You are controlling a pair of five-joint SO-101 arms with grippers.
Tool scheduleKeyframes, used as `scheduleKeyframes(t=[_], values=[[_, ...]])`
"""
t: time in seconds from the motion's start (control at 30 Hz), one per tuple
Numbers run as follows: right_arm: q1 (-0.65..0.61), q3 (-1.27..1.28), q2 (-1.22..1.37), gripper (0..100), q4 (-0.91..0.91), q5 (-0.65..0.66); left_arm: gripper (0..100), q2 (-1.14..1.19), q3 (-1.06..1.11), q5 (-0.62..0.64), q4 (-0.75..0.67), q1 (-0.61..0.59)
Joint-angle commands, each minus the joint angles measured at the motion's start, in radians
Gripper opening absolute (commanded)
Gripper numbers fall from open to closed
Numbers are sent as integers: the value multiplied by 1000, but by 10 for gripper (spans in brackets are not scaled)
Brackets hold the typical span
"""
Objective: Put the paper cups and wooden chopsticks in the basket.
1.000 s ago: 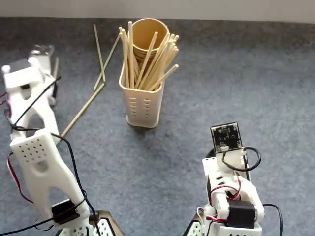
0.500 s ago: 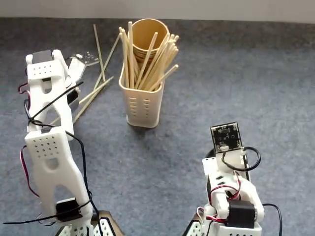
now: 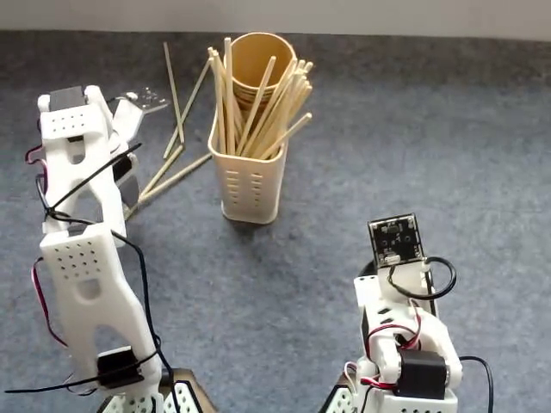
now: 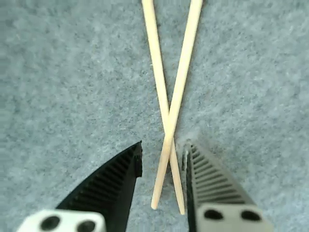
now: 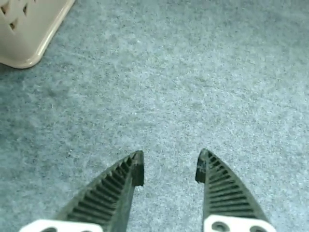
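A cream basket (image 3: pixel 249 182) stands upright at the middle of the grey carpet, with stacked paper cups (image 3: pixel 258 60) and many wooden chopsticks (image 3: pixel 284 99) in it. Two loose chopsticks (image 3: pixel 176 170) lie crossed on the carpet left of the basket. Their near ends sit between the fingers of my left gripper (image 4: pixel 161 152), which is open around these crossed chopsticks (image 4: pixel 181 82). The left arm (image 3: pixel 77 155) stands over them. My right gripper (image 5: pixel 169 164) hangs open over bare carpet with nothing in it, on the folded right arm (image 3: pixel 400 344) at the front right.
Two more loose chopsticks (image 3: pixel 175 86) lie on the carpet beyond the left arm, left of the basket's rim. A corner of the basket (image 5: pixel 29 34) shows ahead of the right gripper. Open carpet stretches to the right of the basket.
The left arm has swung from the far left toward the basket and now stands over the loose chopsticks. One of the two chopsticks near it has shifted on the carpet. The right arm has kept still.
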Motion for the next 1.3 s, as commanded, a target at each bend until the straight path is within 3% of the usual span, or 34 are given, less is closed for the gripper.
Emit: scheduleKeyframes(t=[0.0, 0.43, 0.57, 0.7, 0.9, 1.27], values=[[-7, -7, -7, 187, -13, 11, 168, -51, -8, 40, -6, 47], [-7, -7, -7, 187, -13, 11, 159, 200, -16, 46, -107, 54], [-7, -7, -7, 187, -13, 11, 18, 200, -16, 43, -100, 68], [-7, -7, -7, 187, -13, 11, 3, 199, -19, 44, -97, 76], [-7, -7, -7, 187, -13, 11, 5, 199, -186, 57, -9, 70], [-7, -7, -7, 187, -13, 11, 4, 10, -585, 282, -8, 96]])
